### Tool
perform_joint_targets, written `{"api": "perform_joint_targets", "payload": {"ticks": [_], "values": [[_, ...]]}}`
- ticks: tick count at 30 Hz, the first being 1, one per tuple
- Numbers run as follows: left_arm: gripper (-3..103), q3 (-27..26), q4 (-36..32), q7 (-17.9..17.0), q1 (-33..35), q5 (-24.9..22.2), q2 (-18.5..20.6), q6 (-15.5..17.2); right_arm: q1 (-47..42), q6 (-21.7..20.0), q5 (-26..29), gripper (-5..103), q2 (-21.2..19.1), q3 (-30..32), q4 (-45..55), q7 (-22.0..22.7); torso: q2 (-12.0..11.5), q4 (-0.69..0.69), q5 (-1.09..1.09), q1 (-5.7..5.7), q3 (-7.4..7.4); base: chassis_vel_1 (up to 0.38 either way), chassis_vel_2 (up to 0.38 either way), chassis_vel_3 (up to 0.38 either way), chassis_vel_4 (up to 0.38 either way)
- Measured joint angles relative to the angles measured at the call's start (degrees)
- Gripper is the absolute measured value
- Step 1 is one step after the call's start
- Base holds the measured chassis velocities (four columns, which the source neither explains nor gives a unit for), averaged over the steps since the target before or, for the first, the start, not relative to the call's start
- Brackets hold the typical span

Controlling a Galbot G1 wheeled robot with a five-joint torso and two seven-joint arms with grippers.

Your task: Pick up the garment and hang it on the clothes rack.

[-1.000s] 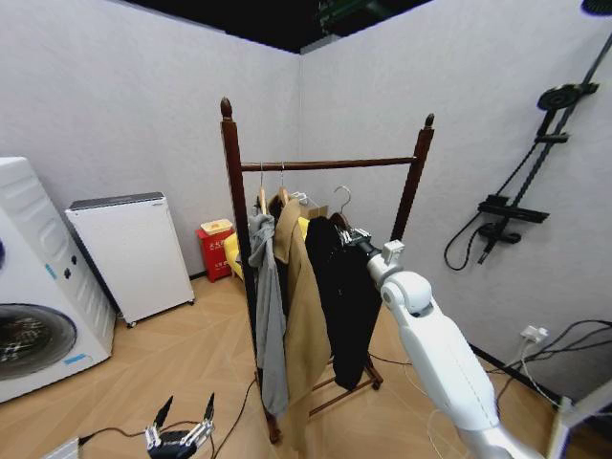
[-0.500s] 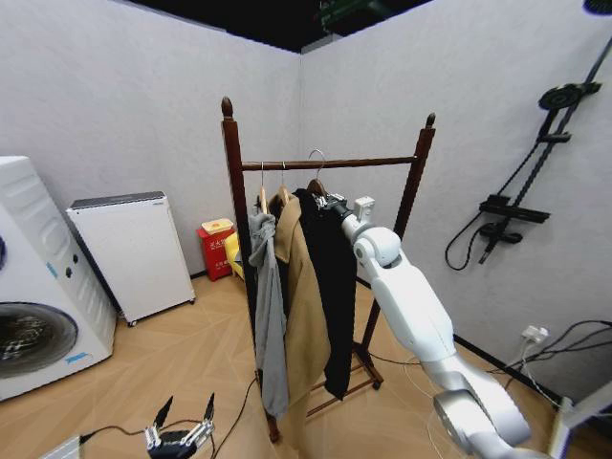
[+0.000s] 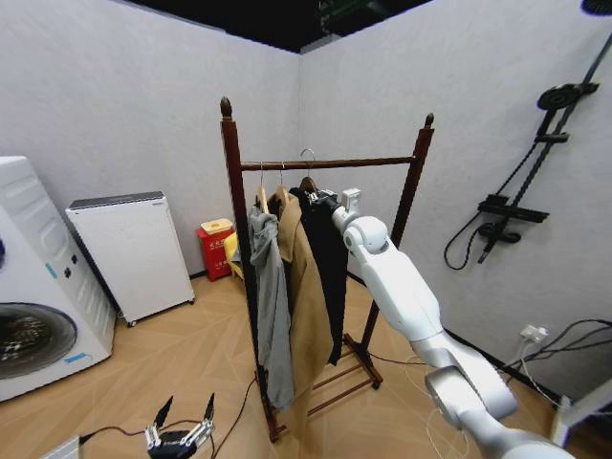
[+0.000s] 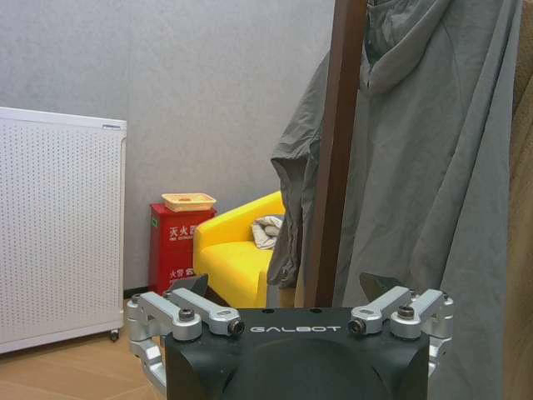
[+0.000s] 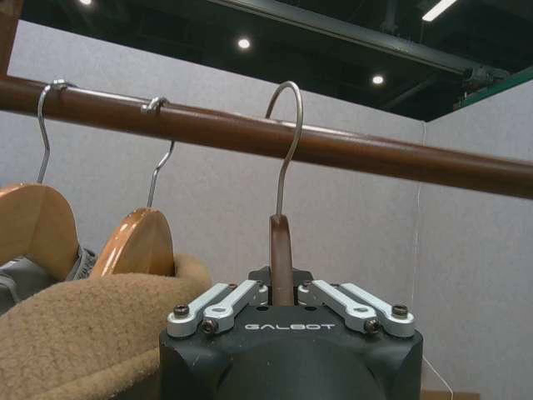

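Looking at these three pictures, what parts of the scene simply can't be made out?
- Head view: whether the black coat's hook is over the rack's rail or just in front; too small.
- Right wrist view: the coat is below the frame, under the right gripper shut on its hanger.
- Head view: the rack's shelf, mostly hidden by hanging clothes.
- Left wrist view: the left gripper's arm, cut off by the edge.

Garment [image 3: 328, 258]: black. Clothes rack [image 3: 230, 191]: dark reddish-brown. Adjacent coat [image 3: 308, 306]: tan. Hooded top [image 3: 271, 316]: grey. Armchair [image 4: 237, 262]: yellow.

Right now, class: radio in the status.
Right pincer shut on black coat's hanger. Hook raised at rail, not visibly seated. Left pincer open, low. Tan coat alongside.
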Motion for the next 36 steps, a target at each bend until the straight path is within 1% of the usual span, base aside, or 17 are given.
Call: {"api": "perform_joint_targets", "payload": {"ticks": [6,8,11,12,14,16,17,18,21,23,24,26,27,29,30,32,36], "values": [[100,0.0,0.0,0.0,0.0,0.0,0.0,0.0,-1.0,-0.4,-0.7,8,0.5,0.3,-0.9,-0.3,0.0,0.0,0.0,0.0,-0.01,0.0,0.0,0.0,0.0],[100,0.0,0.0,0.0,0.0,0.0,0.0,0.0,-1.4,-0.3,-0.7,13,0.3,0.4,-0.6,-0.4,0.0,-0.01,0.0,-0.01,-0.01,0.0,0.0,0.0,0.0],[100,0.0,0.0,0.0,0.0,0.0,0.0,0.0,-3.6,-0.3,1.5,28,-0.5,1.1,2.8,1.4,0.0,0.01,0.0,0.0,-0.01,0.0,0.0,0.0,0.0],[100,0.0,0.0,0.0,0.0,0.0,0.0,0.0,-3.6,-0.3,1.5,28,-0.5,1.1,2.8,1.4,0.0,0.01,0.0,0.0,-0.01,0.0,0.0,0.0,0.0],[100,0.0,0.0,0.0,0.0,0.0,0.0,0.0,-6.3,-0.5,3.3,39,-1.6,2.2,6.8,2.7,0.0,0.02,0.0,0.0,-0.01,0.0,0.0,0.0,0.0],[100,0.0,0.0,0.0,0.0,0.0,0.0,0.0,-7.9,-0.5,4.1,39,-2.2,2.9,9.0,3.3,0.0,0.0,0.0,-0.01,-0.01,0.0,0.0,0.0,0.0],[100,0.0,0.0,0.0,0.0,0.0,0.0,0.0,-10.9,-0.2,5.0,50,-3.0,4.1,12.5,4.0,0.0,0.0,0.01,-0.01,-0.01,0.0,0.0,0.0,0.0],[100,0.0,0.0,0.0,0.0,0.0,0.0,0.0,-15.1,-0.2,5.6,56,-3.9,6.2,16.7,4.8,0.0,0.02,0.0,0.0,-0.01,0.0,0.0,0.0,0.0],[100,0.0,0.0,0.0,0.0,0.0,0.0,0.0,-19.4,-0.3,5.8,61,-4.9,8.1,20.2,5.1,0.0,0.01,0.02,-0.01,-0.02,0.0,0.0,0.0,0.0],[100,0.0,0.0,0.0,0.0,0.0,0.0,0.0,-28.8,-0.6,6.2,72,-8.1,11.8,27.2,6.2,0.0,-0.02,0.04,-0.01,-0.01,0.0,0.0,0.0,0.0],[100,0.0,0.0,0.0,0.0,0.0,0.0,0.0,-28.8,-0.6,6.2,72,-8.1,11.8,27.2,6.2,0.0,-0.02,0.04,-0.01,-0.01,0.0,0.0,0.0,0.0],[100,0.0,0.0,0.0,0.0,0.0,0.0,0.0,-37.1,-0.3,4.8,83,-10.0,16.2,32.6,6.8,0.0,-0.02,0.0,-0.01,-0.02,0.0,0.0,0.0,0.0],[100,0.0,0.0,0.0,0.0,0.0,0.0,0.0,-37.1,-0.3,4.8,83,-10.0,16.2,32.6,6.8,0.0,-0.02,0.0,-0.01,-0.02,0.0,0.0,0.0,0.0],[100,0.0,0.0,0.0,0.0,0.0,0.0,0.0,-45.5,-0.2,2.6,93,-9.2,20.4,36.9,7.0,0.0,-0.02,0.02,-0.01,-0.01,0.0,0.0,0.0,0.0],[100,0.0,0.0,0.0,0.0,0.0,0.0,0.0,-45.5,-0.2,2.6,93,-9.2,20.4,36.9,7.0,0.0,-0.02,0.02,-0.01,-0.01,0.0,0.0,0.0,0.0],[100,0.0,0.0,0.0,0.0,0.0,0.0,0.0,-53.5,0.2,0.4,99,-6.4,25.2,39.7,7.3,0.0,-0.01,0.02,-0.02,-0.02,0.0,0.0,0.0,0.0],[100,0.0,0.0,0.0,0.0,0.0,0.0,0.0,-59.8,1.7,-2.9,100,-2.5,30.7,40.4,7.4,0.0,0.0,0.01,-0.02,-0.01,0.0,0.0,0.0,0.0]]}}
